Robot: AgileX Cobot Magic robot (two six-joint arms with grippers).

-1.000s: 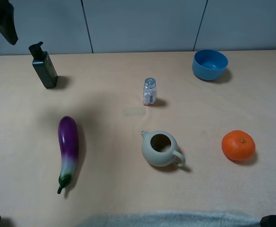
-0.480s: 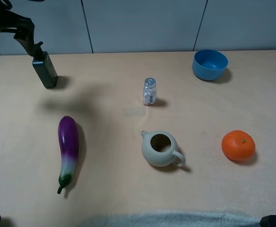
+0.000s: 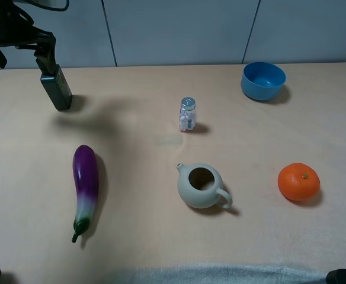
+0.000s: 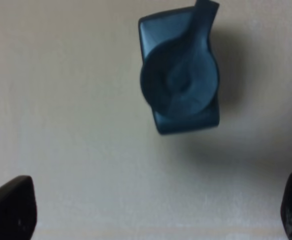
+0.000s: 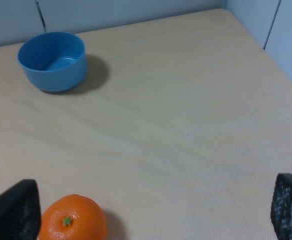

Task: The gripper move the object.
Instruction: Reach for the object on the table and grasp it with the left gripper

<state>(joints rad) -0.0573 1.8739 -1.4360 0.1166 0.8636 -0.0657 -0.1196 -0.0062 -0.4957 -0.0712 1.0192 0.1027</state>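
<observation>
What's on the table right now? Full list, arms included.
table: 1, beige, fills the view
pump bottle: 1, near-black, far left corner, upright
shaker: 1, clear with silver cap, centre
bowl: 1, blue, far right
teapot: 1, pale grey-green, no lid, near centre
orange: 1, orange, near right
eggplant: 1, purple, near left, lying down
grey strip: 1, near edge, unclear what it is
left tool: 1, black, open, above the pump bottle, not touching
right tool: 1, black, open, near the orange
</observation>
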